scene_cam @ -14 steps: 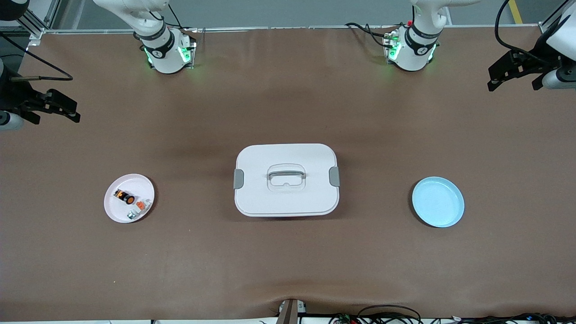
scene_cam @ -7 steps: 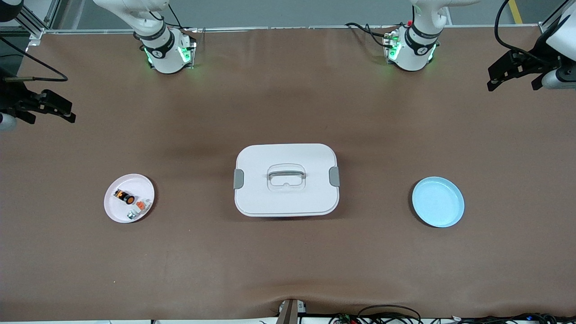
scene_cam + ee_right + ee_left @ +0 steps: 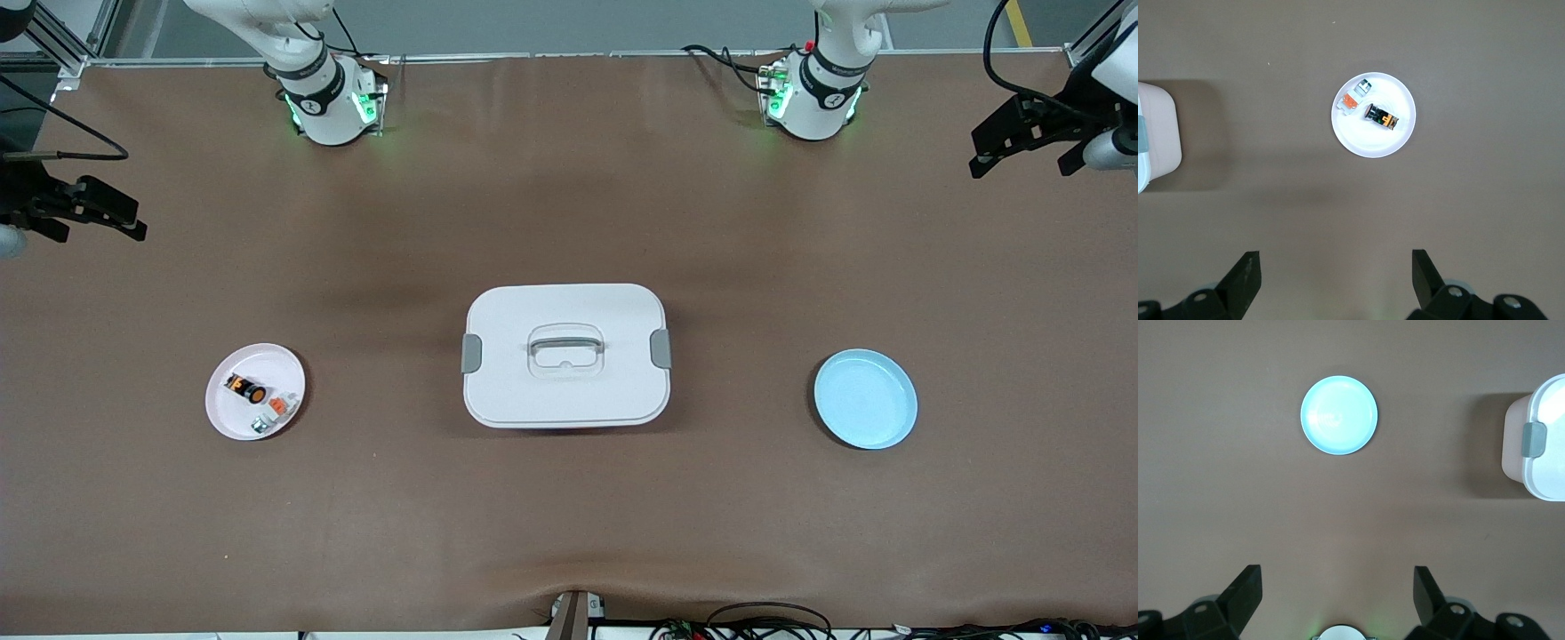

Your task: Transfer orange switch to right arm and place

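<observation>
while lidded, white box (image 3: 565,356), orange switch (image 3: 246,388) on white plate (image 3: 227,418), blue plate (image 3: 866,399)

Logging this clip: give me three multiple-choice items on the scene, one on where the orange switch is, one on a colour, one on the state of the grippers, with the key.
1. Where is the orange switch?
A. on the white plate
B. on the container lid
C. in a gripper

2. What colour is the empty plate toward the left arm's end of the table?
A. red
B. light blue
C. black

3. How do the left gripper and the right gripper stand?
A. both shut on parts
B. one open, one shut
C. both open, holding nothing

Key: 1 A, the switch lies on the white plate beside a white-and-grey piece. 2 B, both the front and left wrist views show it pale blue. 3 C, each wrist view shows fingers spread wide over bare table.
</observation>
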### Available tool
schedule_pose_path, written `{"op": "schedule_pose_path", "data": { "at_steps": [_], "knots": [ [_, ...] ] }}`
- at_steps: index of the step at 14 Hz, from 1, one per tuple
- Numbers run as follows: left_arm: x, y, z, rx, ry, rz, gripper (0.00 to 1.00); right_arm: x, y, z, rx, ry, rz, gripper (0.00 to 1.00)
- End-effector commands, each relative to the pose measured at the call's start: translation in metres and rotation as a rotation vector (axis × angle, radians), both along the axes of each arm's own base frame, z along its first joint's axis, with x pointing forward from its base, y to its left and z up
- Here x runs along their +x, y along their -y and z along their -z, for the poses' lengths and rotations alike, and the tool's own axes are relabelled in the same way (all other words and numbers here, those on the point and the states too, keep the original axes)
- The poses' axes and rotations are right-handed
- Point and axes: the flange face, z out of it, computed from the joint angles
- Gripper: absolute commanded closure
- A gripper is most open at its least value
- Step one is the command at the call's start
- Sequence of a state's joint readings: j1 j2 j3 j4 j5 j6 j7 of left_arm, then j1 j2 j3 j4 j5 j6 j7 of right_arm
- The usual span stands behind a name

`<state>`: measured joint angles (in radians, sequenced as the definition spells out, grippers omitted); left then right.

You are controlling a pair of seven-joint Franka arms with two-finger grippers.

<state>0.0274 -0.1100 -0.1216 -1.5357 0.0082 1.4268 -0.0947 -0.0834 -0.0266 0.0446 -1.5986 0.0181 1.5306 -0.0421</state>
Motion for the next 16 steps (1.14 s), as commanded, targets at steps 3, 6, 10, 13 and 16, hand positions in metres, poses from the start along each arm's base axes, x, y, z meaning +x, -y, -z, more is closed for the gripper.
{"op": "schedule_pose_path", "data": {
  "at_steps": [3, 6, 10, 13, 16],
  "knots": [
    [-0.007, -0.003, -0.005, -0.017, -0.009, 0.008, 0.0, -0.008, -0.002, -0.005, 0.015, 0.001, 0.028, 0.0],
    [-0.011, -0.003, -0.004, -0.015, -0.029, 0.01, 0.0, -0.006, 0.0, -0.004, 0.044, 0.007, 0.045, 0.0],
    [-0.011, -0.004, -0.008, -0.014, -0.024, 0.015, 0.0, -0.006, -0.002, -0.004, 0.042, 0.011, 0.046, 0.0],
    [0.0, -0.004, -0.006, -0.015, -0.026, 0.015, 0.0, -0.006, -0.001, -0.004, 0.042, 0.013, 0.046, 0.0],
    [0.005, -0.004, -0.011, -0.016, -0.013, 0.01, 0.0, -0.005, 0.0, -0.004, 0.037, 0.022, 0.045, 0.0]
  ]
}}
